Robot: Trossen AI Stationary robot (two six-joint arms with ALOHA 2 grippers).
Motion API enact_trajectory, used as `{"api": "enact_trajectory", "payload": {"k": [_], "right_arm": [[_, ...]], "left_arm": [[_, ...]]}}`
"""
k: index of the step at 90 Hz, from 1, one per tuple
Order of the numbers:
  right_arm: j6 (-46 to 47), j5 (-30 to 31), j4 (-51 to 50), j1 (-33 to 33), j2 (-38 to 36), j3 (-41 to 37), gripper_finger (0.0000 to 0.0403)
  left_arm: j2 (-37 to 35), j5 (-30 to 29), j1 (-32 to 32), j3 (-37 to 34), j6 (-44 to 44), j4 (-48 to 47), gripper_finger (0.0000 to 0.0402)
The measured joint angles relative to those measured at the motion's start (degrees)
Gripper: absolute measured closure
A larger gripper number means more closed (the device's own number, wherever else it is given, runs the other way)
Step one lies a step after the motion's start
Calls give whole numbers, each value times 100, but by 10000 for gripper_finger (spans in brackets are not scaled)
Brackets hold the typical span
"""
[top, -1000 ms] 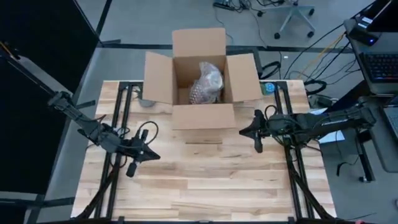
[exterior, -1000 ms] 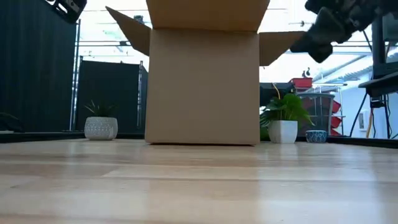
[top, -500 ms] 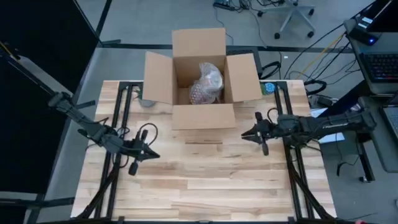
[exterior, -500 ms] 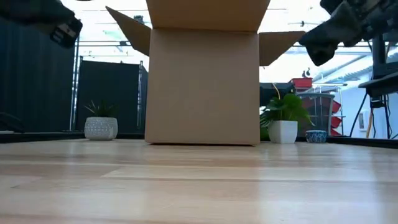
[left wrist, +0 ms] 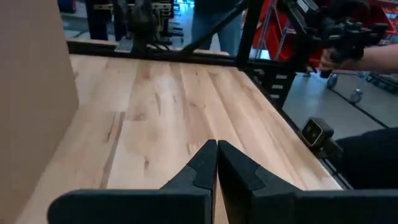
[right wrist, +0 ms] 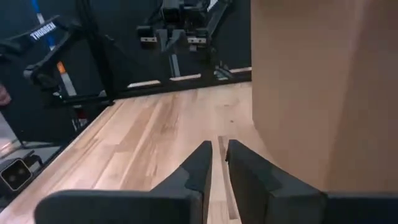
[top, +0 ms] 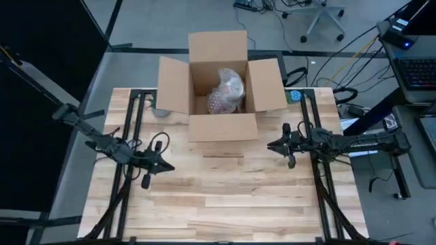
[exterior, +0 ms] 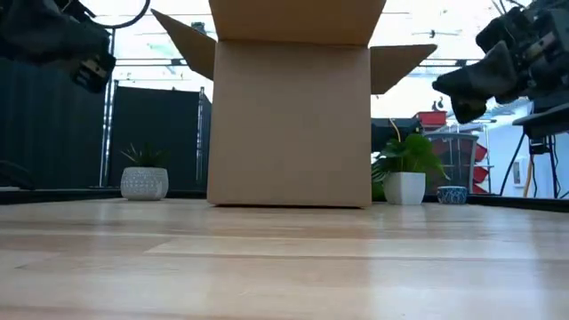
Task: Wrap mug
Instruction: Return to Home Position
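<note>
The mug (top: 225,92), already swathed in bubble wrap, sits inside the open cardboard box (top: 219,122) at the upper centre of the high view, at the far edge of the counter (top: 231,197). The left gripper (top: 162,167) hangs above the counter at the left of that view, jaws clenched on nothing; the right gripper (top: 273,145) sits at the right, just off the box's corner, jaws nearly together and empty. The wrapping and boxing look finished, so what remains is probably parking both arms or folding the flaps.

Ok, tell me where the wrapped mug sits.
High view: the bubble-wrapped mug lies inside the open cardboard box at the table's far edge, midway between both arms.
</note>
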Motion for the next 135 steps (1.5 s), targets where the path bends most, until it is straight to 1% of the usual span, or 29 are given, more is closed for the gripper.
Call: {"api": "enact_trajectory", "payload": {"k": [16,35,51,57,64,71,85,92,100,113,115,121,127,135], "right_arm": [[22,4,-140,2,-179,-67,364],[-208,35,-269,0,-184,-65,364],[-448,84,-333,-19,-184,-65,364],[-454,247,-339,-100,-184,-65,364],[-466,264,-343,-235,-188,-65,364],[-463,236,-342,-345,-188,-65,364],[-555,200,-344,-388,-188,-65,364],[-579,199,-343,-391,-188,-65,364],[-566,210,-248,-391,-188,-65,364],[-673,220,-241,-391,-188,-60,364],[-678,222,-257,-391,-188,-60,364],[-647,222,-237,-401,-188,-60,364],[-638,227,-208,-407,-188,-60,364],[-699,225,-221,-407,-188,-60,364]], "left_arm": [[-4,147,139,0,2,19,401],[-2,800,405,0,151,102,401],[0,1047,817,0,306,179,402],[-2,1126,1054,0,413,209,401],[-1,1237,1374,0,525,323,401],[0,1508,1709,0,564,409,402],[0,2435,2246,0,693,537,402],[0,2641,2476,-17,704,579,401],[0,2748,2768,-244,633,889,402],[-11,2693,3094,-950,283,1259,402],[-25,2623,3111,-946,247,1200,402],[-113,2444,3126,-946,342,1476,402],[-180,2417,3126,-946,553,1735,402],[-290,2417,3126,-946,669,1773,402]]}}
